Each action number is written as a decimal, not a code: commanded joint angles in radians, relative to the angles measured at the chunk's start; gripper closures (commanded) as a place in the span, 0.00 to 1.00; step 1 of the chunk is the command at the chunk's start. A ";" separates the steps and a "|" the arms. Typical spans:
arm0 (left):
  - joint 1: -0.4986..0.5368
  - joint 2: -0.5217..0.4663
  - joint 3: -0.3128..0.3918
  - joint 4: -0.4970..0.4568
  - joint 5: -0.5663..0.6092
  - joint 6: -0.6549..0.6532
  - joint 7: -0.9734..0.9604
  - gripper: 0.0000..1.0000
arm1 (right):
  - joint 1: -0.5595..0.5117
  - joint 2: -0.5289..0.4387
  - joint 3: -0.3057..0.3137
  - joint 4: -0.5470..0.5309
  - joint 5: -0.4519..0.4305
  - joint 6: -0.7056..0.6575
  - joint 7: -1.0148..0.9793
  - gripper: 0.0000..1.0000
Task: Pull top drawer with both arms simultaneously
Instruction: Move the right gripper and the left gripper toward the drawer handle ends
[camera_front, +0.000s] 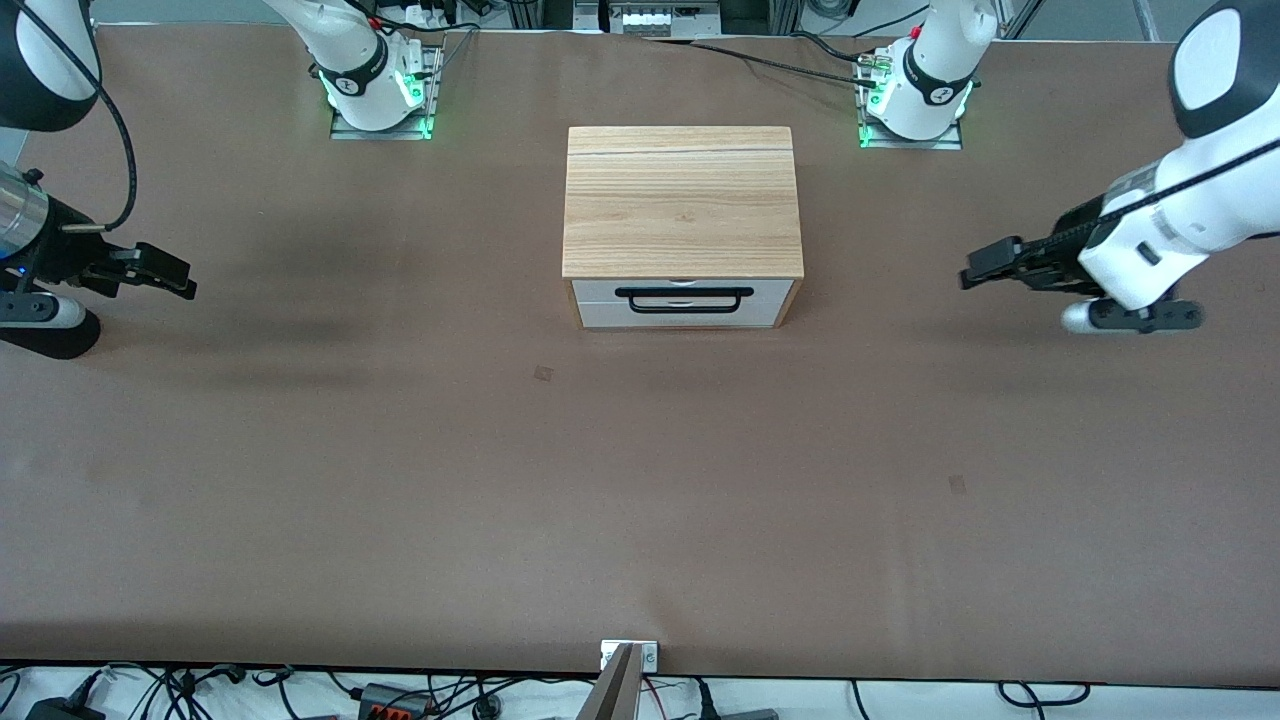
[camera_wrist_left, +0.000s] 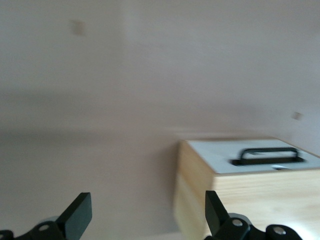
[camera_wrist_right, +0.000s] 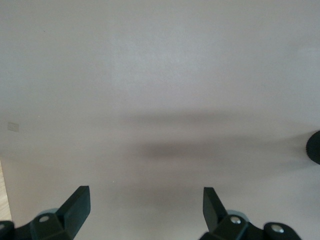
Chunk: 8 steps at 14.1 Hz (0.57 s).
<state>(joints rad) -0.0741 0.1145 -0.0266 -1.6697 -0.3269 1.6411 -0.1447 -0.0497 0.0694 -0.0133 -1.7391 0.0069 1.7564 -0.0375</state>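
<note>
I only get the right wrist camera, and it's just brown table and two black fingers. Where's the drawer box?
Observer: The cabinet stands mid-table, between the two arms' ends.
Operator: Is the top drawer open?
Observer: No, the top drawer is shut, flush with the cabinet front.
Operator: Is the other hand grabbing it?
Observer: No. The left gripper hovers over the table toward the left arm's end, fingers open.
Operator: And mine?
Observer: The right gripper hovers over the right arm's end, well apart from the handle.

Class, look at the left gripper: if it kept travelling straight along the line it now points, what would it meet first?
The table. The left gripper, fingers open, points nearly straight down at the bare table.
</note>
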 joint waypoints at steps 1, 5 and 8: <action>-0.038 0.091 -0.009 0.047 -0.148 -0.021 0.001 0.00 | -0.001 0.026 0.012 0.010 0.018 -0.023 -0.004 0.00; -0.061 0.171 -0.009 0.016 -0.349 0.054 0.110 0.00 | 0.118 0.110 0.016 0.016 0.136 -0.015 0.002 0.00; -0.052 0.206 -0.013 -0.071 -0.579 0.066 0.284 0.00 | 0.166 0.203 0.019 0.015 0.341 0.061 -0.007 0.00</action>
<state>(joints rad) -0.1365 0.3103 -0.0367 -1.6841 -0.7811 1.6920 0.0396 0.0910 0.2144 0.0095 -1.7412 0.2696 1.7814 -0.0362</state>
